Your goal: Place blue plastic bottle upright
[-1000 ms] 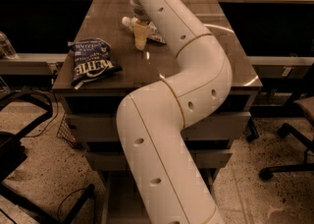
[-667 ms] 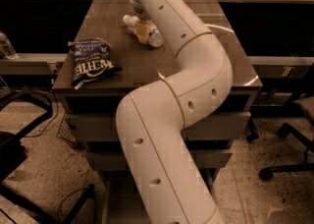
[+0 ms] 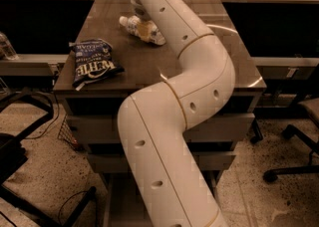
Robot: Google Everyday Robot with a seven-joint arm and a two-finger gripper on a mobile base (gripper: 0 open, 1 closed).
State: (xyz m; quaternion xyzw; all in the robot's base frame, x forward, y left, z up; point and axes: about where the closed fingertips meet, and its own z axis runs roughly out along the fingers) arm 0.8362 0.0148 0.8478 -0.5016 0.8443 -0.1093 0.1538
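The blue plastic bottle (image 3: 144, 30) lies on its side on the far part of the brown table (image 3: 124, 66), its white cap pointing left. My gripper (image 3: 139, 15) is at the bottle's middle, mostly hidden by my white arm (image 3: 189, 47), which crosses the view from the bottom up to the bottle. I cannot tell whether the gripper touches the bottle.
A dark blue chip bag (image 3: 92, 63) lies at the table's front left. A pale curved rim (image 3: 225, 29) shows on the table's right side behind the arm. A black chair base (image 3: 294, 136) stands at the right, dark chair legs (image 3: 20, 136) at the left.
The bottle is still lying flat on its side. The arm has hardly moved.
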